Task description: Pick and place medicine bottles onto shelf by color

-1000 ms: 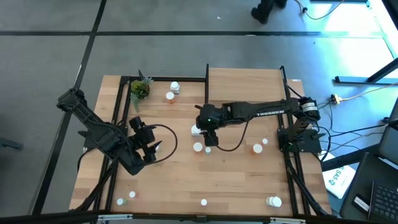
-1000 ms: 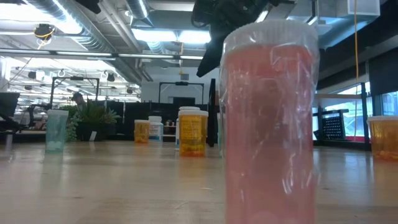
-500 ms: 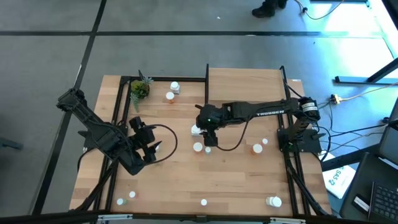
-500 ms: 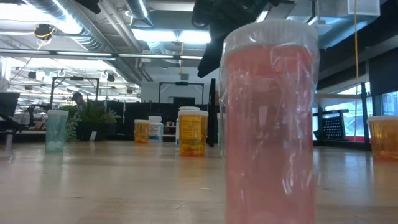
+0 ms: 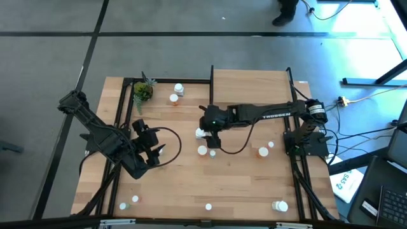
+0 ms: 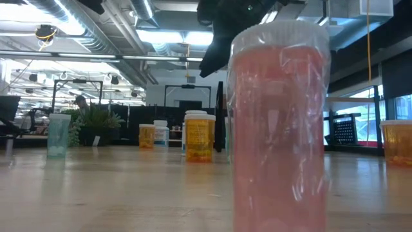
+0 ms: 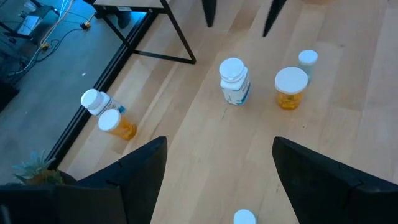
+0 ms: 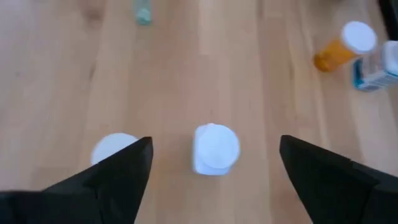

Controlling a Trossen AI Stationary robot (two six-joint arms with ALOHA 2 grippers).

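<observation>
Between wide-spread, empty right claw (image 8: 211, 186) fingers, round white-capped bottle (image 8: 215, 149) on smooth light-wood tabletop (image 8: 186, 74)

A white-capped bottle (image 8: 216, 149) is seen standing on the wooden bench (image 8: 186, 68), pretty much centred between the spread fingers of the right pincer (image 8: 214, 171). Another white cap (image 8: 114, 149) is partly hidden by one finger (image 8: 112, 177). Farther off, an orange bottle (image 8: 344, 46) is standing upright beside a blue-labelled one (image 8: 376, 70), and a small greenish bottle (image 8: 143, 12) is spotted too.
</observation>
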